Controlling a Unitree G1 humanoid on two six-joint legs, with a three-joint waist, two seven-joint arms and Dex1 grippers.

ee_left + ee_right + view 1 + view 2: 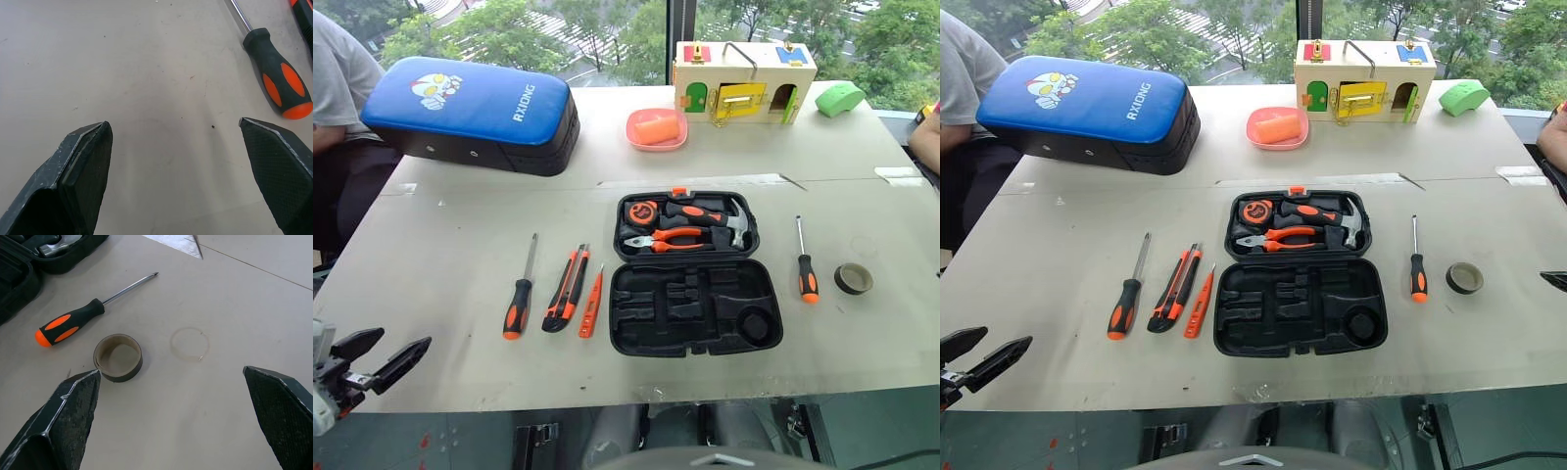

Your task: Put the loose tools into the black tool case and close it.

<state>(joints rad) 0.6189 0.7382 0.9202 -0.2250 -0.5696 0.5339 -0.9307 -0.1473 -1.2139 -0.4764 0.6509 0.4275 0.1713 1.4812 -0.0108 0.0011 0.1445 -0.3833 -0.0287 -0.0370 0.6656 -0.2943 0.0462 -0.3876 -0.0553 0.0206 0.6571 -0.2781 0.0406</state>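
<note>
Grey table (460, 245) carries the black tool case (695, 308), lying open at its middle; left of it lie a screwdriver (519, 305), utility knife (566, 290) and tester screwdriver (591, 305); right of it, a second screwdriver (806, 270) and tape roll (853, 279); left gripper (380, 358) and right gripper (176, 418) both stand spread wide, holding nothing.

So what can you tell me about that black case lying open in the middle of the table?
The black tool case looks like moulded plastic, a clamshell lying fully open and flat on the table. Its far half holds a hammer, pliers and a round tape measure, with a small orange latch at the far edge. The near half shows empty tool-shaped recesses.
</note>
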